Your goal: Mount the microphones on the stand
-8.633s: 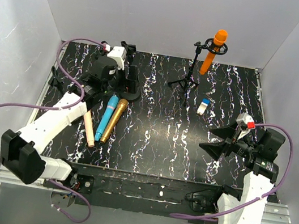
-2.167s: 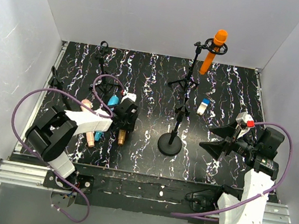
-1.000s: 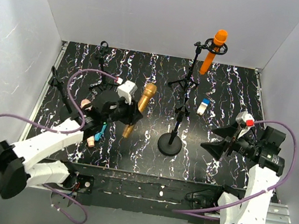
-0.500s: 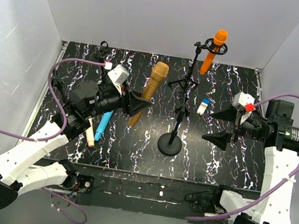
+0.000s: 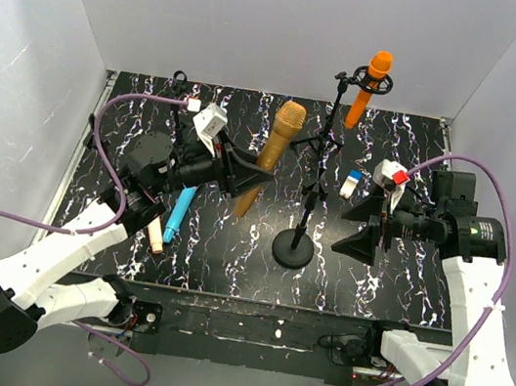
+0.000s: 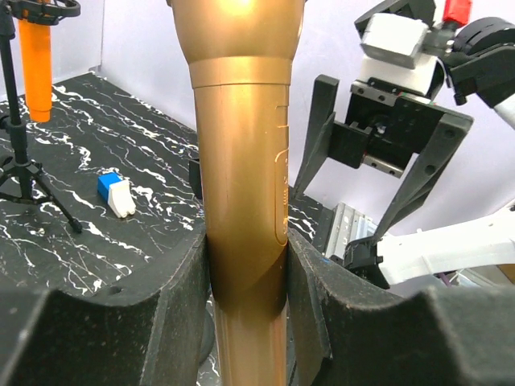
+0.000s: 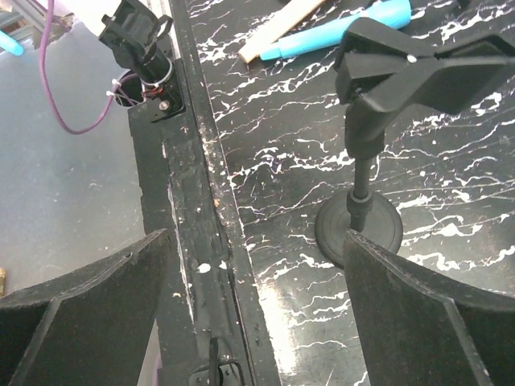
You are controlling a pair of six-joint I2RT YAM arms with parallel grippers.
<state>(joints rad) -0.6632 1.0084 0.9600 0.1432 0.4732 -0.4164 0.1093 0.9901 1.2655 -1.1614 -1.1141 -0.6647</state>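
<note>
The gold-bronze microphone [image 5: 270,154] hangs upright in the air, head up, with my left gripper [image 5: 243,179] shut on its body [image 6: 241,161]; both pads press its sides. It is left of the round-base stand [image 5: 295,246], whose clip [image 5: 312,194] holds nothing. An orange microphone [image 5: 372,85] sits in the clip of the tripod stand [image 5: 329,126] at the back. The light blue microphone [image 5: 179,212] and the pale pink-beige microphone [image 5: 154,233] lie on the table at the left. My right gripper [image 5: 363,228] is open just right of the round-base stand [image 7: 360,229], nothing between its fingers.
A small blue-and-white block [image 5: 352,184] lies right of the stands, also in the left wrist view [image 6: 117,193]. A second tripod stand [image 5: 178,89] is at the back left. White walls close in three sides. The table's black front rail [image 7: 201,241] shows in the right wrist view.
My left gripper has lifted the gold-bronze microphone off the table and carried it up and right toward the round-base stand. My right arm has swung left toward that stand, still open.
</note>
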